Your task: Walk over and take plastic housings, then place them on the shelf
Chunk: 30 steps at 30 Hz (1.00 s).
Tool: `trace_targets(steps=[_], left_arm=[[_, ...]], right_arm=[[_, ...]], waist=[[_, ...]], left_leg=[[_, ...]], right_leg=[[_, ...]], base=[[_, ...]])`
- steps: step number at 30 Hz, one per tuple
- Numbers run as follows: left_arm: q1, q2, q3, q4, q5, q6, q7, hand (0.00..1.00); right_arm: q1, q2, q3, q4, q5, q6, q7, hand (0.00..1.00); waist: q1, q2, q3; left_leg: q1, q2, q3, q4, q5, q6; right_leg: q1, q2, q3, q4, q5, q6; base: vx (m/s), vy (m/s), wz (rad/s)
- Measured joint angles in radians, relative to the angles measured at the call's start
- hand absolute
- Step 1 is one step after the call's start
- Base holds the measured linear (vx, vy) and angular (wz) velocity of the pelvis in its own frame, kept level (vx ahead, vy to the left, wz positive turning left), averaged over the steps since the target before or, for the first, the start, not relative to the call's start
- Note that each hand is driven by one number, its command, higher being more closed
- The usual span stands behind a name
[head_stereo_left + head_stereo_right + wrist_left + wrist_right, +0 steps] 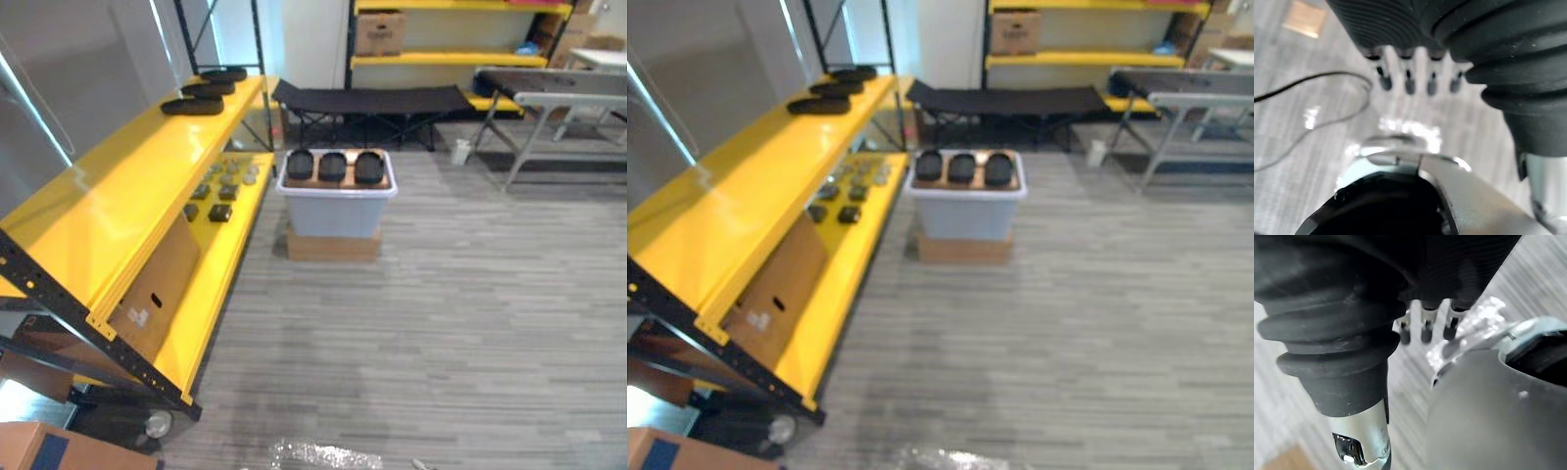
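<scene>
Floor (pixel 460 323) of grey striped carpet runs from the near edge to a pale grey bin (pixel 336 213) in the middle distance. The bin sits on a flat cardboard box (pixel 333 246), just beside the far end of a long yellow shelf (pixel 108 196) along the robot's left. A brown cardboard sheet (pixel 162 284) leans between the shelf's upper and lower levels. Small dark and grey parts (pixel 220 191) lie scattered on the lower level. Behind the bin is a black folding cot (pixel 372 100), with a grey table (pixel 558 93) to its right. Back shelves (pixel 441 59) against the wall hold a brown carton (pixel 380 32).

Left hand (pixel 1409 81) hangs over the floor with fingers straight and relaxed, holding nothing. Right hand (pixel 1425 328) is the same, fingers loose, nothing in it.

Plastic housings (pixel 332 165): three black rounded pieces in a row on a brown board (pixel 338 183) across the top of the bin, close together. Three more flat black pieces (pixel 206 90) lie in a line at the far end of the shelf's top level.
</scene>
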Motion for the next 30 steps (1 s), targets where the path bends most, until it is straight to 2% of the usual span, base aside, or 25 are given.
trace_targets(steps=[3,7,13,15,20,25,30], left_arm=[[-0.002,0.001,0.001,0.012,-0.001,-0.003,0.000,0.00],[-0.001,0.005,0.001,0.014,-0.029,-0.004,-0.001,0.00],[-0.008,0.016,0.000,0.013,-0.058,-0.004,0.012,0.00],[-0.009,0.022,0.000,0.013,-0.061,-0.004,0.014,0.00],[-0.010,0.017,0.000,0.012,-0.068,-0.006,0.043,0.00],[-0.009,0.012,-0.001,0.013,-0.075,-0.005,0.059,0.00],[-0.003,0.011,-0.002,0.013,-0.110,-0.015,0.072,0.00]], right_arm=[[0.007,0.009,-0.009,0.011,-0.001,0.001,-0.003,0.00],[-0.004,0.018,-0.028,0.012,-0.001,0.019,-0.007,0.00],[-0.034,0.030,-0.039,0.011,-0.003,0.014,-0.008,0.00],[-0.037,0.039,-0.039,0.011,-0.003,0.003,-0.008,0.00],[-0.037,0.039,-0.036,0.011,-0.003,-0.023,-0.007,0.00],[-0.029,0.039,-0.009,0.010,-0.071,-0.105,-0.031,0.00],[-0.022,0.039,0.023,0.011,-0.083,-0.147,-0.050,0.00]], waist=[[-0.001,-0.005,0.001],[-0.001,-0.010,0.006],[-0.001,-0.023,0.036],[0.000,-0.032,0.042],[0.000,-0.027,0.052],[-0.001,-0.027,0.055],[-0.002,-0.028,0.056]], left_leg=[[0.079,-0.014,0.005,-0.068,0.014,0.005],[0.105,-0.028,0.014,-0.108,0.028,0.005],[0.128,-0.033,0.021,-0.122,0.027,0.004],[0.129,-0.033,0.020,-0.122,0.027,0.004],[0.146,-0.033,0.023,-0.123,0.028,0.004],[0.147,-0.038,0.022,-0.130,0.036,0.010],[0.144,-0.039,0.021,-0.131,0.036,0.011]], right_leg=[[0.057,0.000,-0.002,-0.024,0.006,0.000],[0.067,-0.005,-0.003,-0.044,0.010,0.013],[0.085,-0.010,-0.006,-0.046,0.013,0.035],[0.085,-0.010,-0.008,-0.045,0.013,0.037],[0.099,-0.011,-0.007,-0.038,0.011,0.038],[0.097,-0.016,-0.017,-0.036,-0.001,0.029],[0.099,-0.016,-0.023,-0.051,0.000,0.031]], base=[[0.13,0.041,-0.04],[0.12,0.054,-0.03],[0.02,0.018,-0.01],[-0.02,-0.002,0.01],[-0.07,-0.005,-0.03],[-0.11,-0.001,0.01],[-0.06,0.010,0.03]])
